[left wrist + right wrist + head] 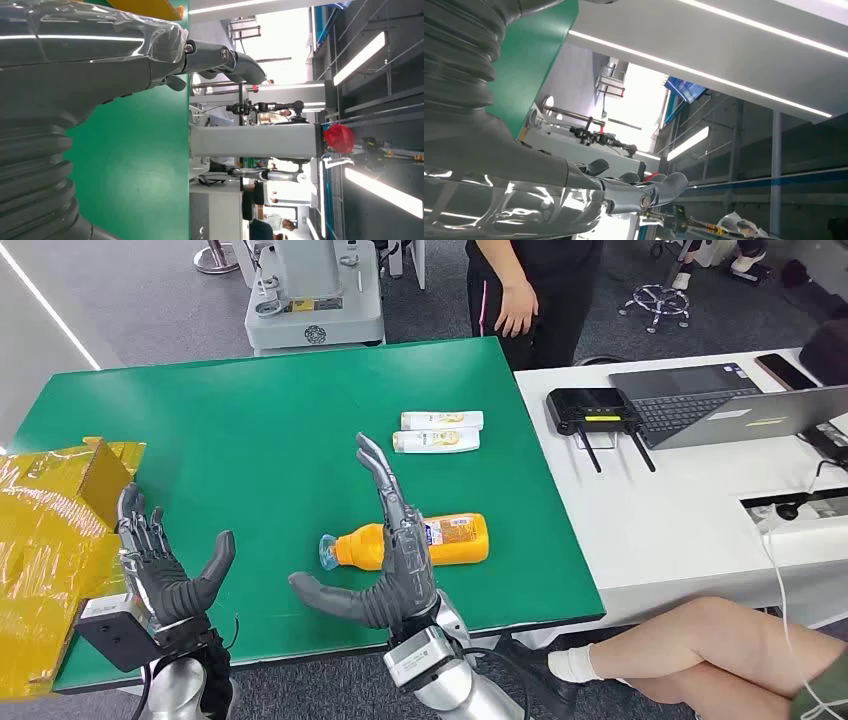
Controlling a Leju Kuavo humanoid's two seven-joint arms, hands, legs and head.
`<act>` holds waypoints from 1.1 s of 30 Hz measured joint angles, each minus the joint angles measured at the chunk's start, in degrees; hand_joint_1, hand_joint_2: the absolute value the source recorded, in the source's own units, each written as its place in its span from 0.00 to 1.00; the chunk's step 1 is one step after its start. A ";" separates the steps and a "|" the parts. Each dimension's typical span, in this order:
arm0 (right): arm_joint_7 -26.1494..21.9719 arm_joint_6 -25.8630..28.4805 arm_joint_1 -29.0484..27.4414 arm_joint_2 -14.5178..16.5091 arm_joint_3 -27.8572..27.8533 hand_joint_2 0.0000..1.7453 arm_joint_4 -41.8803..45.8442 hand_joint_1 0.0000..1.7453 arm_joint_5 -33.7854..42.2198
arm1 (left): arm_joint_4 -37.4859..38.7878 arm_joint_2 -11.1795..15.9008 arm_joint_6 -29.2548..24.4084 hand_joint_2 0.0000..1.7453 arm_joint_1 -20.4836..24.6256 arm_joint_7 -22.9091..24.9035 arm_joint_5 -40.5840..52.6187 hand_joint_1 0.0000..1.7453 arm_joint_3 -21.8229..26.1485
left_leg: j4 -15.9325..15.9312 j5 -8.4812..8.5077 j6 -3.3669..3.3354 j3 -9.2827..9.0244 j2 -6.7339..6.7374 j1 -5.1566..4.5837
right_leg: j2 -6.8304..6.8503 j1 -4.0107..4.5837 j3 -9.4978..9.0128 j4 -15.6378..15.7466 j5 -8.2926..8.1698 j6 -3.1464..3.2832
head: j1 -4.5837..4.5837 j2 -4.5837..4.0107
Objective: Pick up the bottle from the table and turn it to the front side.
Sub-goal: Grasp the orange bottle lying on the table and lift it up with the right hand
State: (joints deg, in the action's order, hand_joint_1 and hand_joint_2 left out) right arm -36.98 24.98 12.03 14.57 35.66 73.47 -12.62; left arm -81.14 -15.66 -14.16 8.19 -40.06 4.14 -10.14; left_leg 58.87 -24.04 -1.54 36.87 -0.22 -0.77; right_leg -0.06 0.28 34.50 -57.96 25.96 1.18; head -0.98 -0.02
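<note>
Green table, orange bottle near front edge behind spread, empty right hand.

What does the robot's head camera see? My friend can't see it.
An orange bottle lies on its side on a green table, partly behind the robot's open right hand. The left hand is open too, near yellow packaging.

Bottle on table, behind right hand; two tubes farther back; left hand well left.

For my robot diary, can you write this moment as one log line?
orange plastic bottle: lying on green table | right robot hand: open, over bottle | left robot hand: open, holding nothing
</note>
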 joint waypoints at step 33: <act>23.25 -33.52 5.70 -38.68 -10.22 1.00 4.65 0.00 -29.31 | -4.03 0.40 1.05 1.00 -2.83 0.00 -2.99 0.00 0.02 | 0.06 0.10 -0.22 0.03 -0.26 -0.14 | 0.23 -0.11 -0.09 0.03 -0.11 -0.27 | 0.04 0.00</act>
State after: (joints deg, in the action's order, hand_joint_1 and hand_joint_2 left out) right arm -13.74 -8.54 17.73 -24.12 25.44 78.12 -41.93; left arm -85.17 -15.26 -13.11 5.36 -40.06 1.15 -10.12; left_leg 58.93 -23.95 -1.76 36.90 -0.48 -0.91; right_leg 0.17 0.17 34.41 -57.92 25.85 0.92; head -0.95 -0.02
